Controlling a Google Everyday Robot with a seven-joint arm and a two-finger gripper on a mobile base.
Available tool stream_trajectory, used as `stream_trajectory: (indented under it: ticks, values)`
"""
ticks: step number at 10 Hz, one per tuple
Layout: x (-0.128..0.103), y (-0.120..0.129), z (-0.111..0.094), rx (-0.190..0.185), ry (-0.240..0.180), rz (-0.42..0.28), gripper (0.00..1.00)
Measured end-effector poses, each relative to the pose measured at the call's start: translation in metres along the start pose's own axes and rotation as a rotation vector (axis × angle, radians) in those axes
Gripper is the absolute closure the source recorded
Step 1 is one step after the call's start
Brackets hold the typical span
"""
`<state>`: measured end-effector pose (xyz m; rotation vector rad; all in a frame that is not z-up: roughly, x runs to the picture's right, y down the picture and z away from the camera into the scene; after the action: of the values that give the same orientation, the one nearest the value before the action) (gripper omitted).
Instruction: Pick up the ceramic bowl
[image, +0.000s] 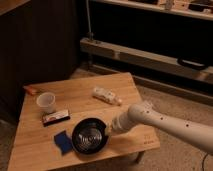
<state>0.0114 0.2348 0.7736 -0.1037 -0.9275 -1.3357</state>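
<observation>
Gripper at lower centre of frame, against right rim of ceramic bowl on wooden table; grasp state impossible to tell; cup at left.

One wooden table carries six items: one ceramic bowl near the front edge, one white cup at left, one dark flat packet, one blue object, one pale wrapped item farther back, and one orange object at far left. One gripper sits at the bowl's right rim.
</observation>
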Motion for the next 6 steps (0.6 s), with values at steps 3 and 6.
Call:
stream_trajectory:
  ticks: [3,6]
  values:
    - [-0.002,-0.005,-0.001,-0.003,-0.03,0.013,1.0]
    - [-0.004,-0.024,-0.041,0.142,-0.027,-0.026,1.0]
